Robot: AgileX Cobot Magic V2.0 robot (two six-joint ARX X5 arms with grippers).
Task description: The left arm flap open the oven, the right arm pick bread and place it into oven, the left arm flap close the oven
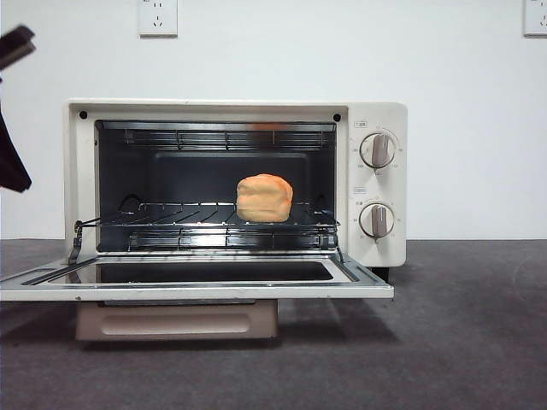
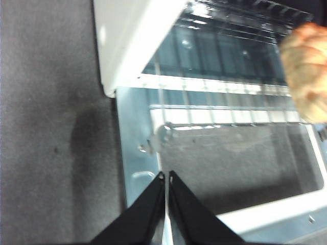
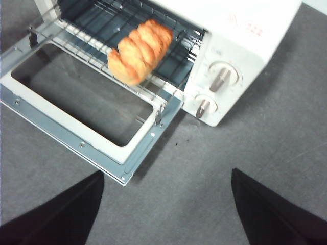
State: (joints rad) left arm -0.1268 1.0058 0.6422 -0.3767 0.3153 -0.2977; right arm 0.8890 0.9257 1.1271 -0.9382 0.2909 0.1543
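Observation:
The cream-white oven [image 1: 376,184] stands with its glass door [image 1: 197,289] flapped down flat. The golden bread [image 1: 264,198] lies on the wire rack [image 1: 171,224] inside, right of centre. Only dark parts of the left arm [image 1: 12,162] show at the front view's left edge, away from the oven. In the left wrist view my left gripper [image 2: 166,176] is shut and empty, hovering over the door's left hinge corner [image 2: 153,140], with the bread [image 2: 306,71] off to one side. My right gripper [image 3: 167,176] is open and empty above the table in front of the oven [image 3: 240,25], well back from the bread [image 3: 140,48].
Two round knobs [image 1: 377,150] sit on the oven's right panel. Wall sockets [image 1: 158,17] are mounted behind. Grey matting [image 1: 461,325] covers the table around the oven. The lowered door juts forward past the oven's front.

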